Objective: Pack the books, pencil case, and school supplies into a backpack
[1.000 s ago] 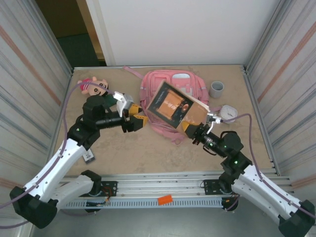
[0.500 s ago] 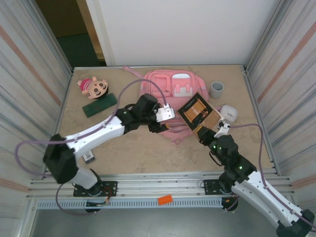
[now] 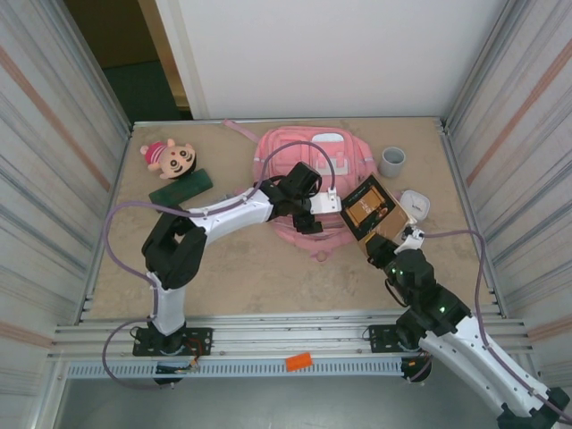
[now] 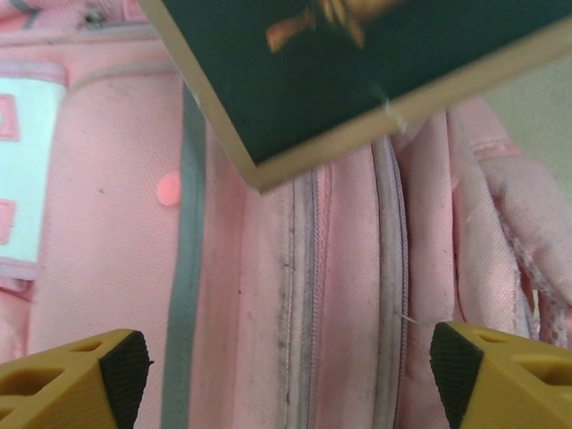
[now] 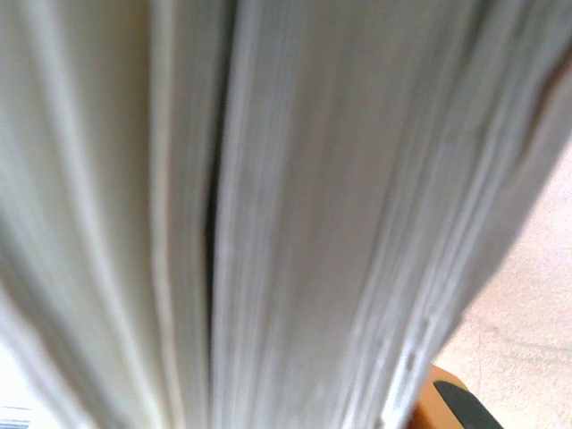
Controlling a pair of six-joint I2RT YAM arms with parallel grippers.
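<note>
Top external: stretches left arm [image 3: 232, 211] over large pink fabric backpack [image 3: 284, 154], left fingers [image 4: 71, 384] parted (nothing between); clamps tilted thick brown paperback book [image 3: 368, 204] in right fingers [image 5: 447, 402].

No writing is legible; gold marks on the book [image 3: 368, 205] are too small to read.

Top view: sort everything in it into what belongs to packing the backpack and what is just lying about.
For the job:
- backpack
- book
- pencil case

Lying about:
- plush doll
- grey cup
- white rounded object, purpose unclear
</note>
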